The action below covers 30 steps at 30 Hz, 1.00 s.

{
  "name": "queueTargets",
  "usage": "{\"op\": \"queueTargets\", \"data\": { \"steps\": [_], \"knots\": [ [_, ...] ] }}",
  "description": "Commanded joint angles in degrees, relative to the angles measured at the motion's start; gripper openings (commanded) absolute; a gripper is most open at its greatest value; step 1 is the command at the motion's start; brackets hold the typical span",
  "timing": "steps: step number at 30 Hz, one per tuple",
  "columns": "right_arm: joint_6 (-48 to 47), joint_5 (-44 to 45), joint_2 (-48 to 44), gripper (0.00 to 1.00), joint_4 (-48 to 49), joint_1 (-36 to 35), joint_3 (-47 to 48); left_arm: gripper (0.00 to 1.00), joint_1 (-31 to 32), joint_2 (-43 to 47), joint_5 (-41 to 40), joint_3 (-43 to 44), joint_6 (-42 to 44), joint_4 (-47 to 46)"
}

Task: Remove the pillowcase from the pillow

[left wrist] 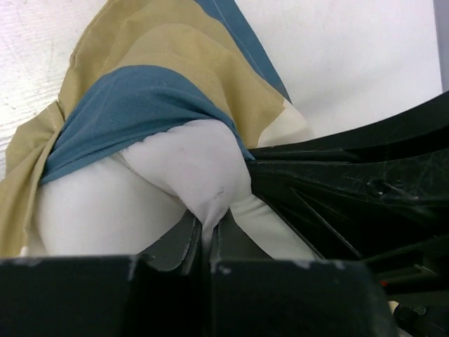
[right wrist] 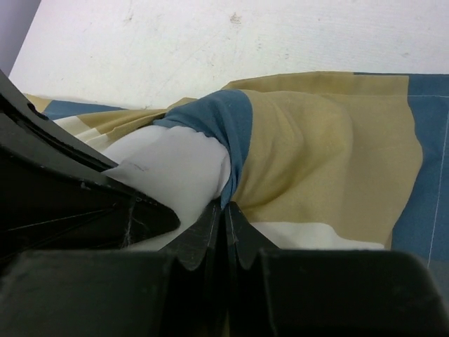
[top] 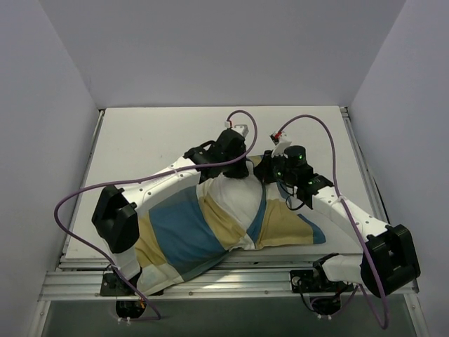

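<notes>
the pillowcase was seen sprawled across the white bench, between the two arms, its blue, tan and cream blocks rumpled and its near end hanging over the front edge of the bench. at the far end of the bundle both arms were brought together, close beside each other.

from the left wrist view, the pillow was shown bulging out, plain white, from under a blue hem of the pillowcase. the left end effector was closed tight, and a peak of the white pillow cloth was pinched between its fingers, drawn down to a narrow point. tan folds were piled behind the blue band, with bare bench beyond.

from the right wrist view, the right end effector was closed narrow as well, jaws pressed together with no gap to be seen. the blue hem of the pillowcase was run straight down into the fingertips, so the cover's edge was taken to be what was gripped there. the white pillow was pushed up just left of that hem, touching it, and part of the other arm's dark body was laid across the left of the view.

in the top view the left end effector and the right end effector were set near each other at the far edge of the bundle.
</notes>
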State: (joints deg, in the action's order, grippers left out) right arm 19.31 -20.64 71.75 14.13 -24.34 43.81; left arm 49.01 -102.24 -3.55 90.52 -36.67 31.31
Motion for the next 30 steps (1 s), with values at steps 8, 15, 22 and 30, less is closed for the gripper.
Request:
{"op": "queueTargets", "data": {
  "steps": [8,15,22,30],
  "knots": [
    [1.5,11.5,1.0,0.00,-4.4,-0.1,5.2,0.02,0.3,16.4,6.4,-17.9,8.2,-12.8],
    [6.3,13.0,3.9,0.00,-6.2,6.2,7.3,0.02,2.3,28.1,9.8,-29.0,13.5,-14.3],
    [5.7,15.5,6.2,0.00,-10.6,8.7,7.3,0.02,1.7,39.2,7.9,-35.3,16.3,-17.9],
    [6.9,16.2,7.6,0.00,-11.7,10.6,7.7,0.02,2.4,39.8,21.9,-35.5,17.2,-18.8]
  ]
}}
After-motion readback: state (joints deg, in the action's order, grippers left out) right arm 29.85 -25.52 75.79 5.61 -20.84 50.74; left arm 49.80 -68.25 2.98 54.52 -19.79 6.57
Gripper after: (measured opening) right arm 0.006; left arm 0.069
